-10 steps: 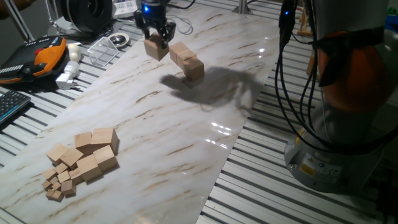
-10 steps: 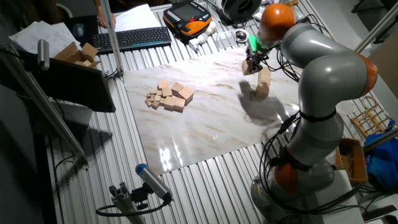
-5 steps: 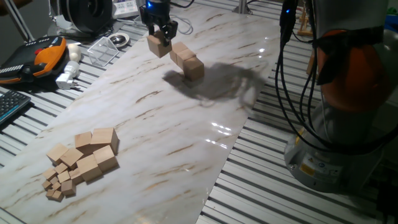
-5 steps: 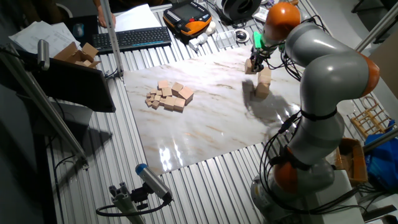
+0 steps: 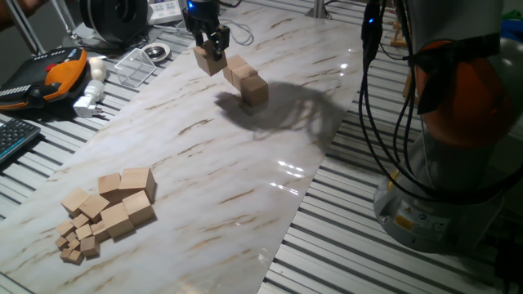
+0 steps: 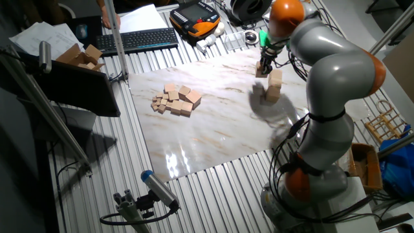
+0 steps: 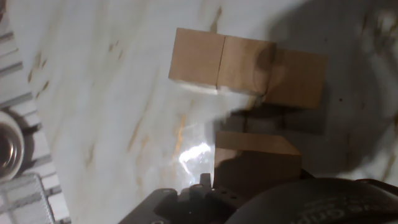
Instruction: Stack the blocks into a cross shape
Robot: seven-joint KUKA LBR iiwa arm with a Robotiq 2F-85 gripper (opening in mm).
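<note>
In one fixed view, the gripper [image 5: 209, 42] clamps a tan block [image 5: 208, 60] above the marble board [image 5: 245, 188], just beside the far end of a short row of blocks [image 5: 246, 79] that lies on the board. Well apart from that row, toward the front corner, sits a pile of spare blocks [image 5: 110, 208], large and tiny ones mixed.

In the other fixed view, the arm [image 6: 330, 71] bends over the far edge, holding the block [image 6: 261, 71] right next to the row [image 6: 273, 85], whose blocks cannot be counted here.

In the hand view, the row [image 7: 249, 67] shows three blocks in a line. The gripped block [image 7: 256, 163] hangs beside the middle one.

By my judgement one bar of the cross is laid; both side arms remain.
</note>
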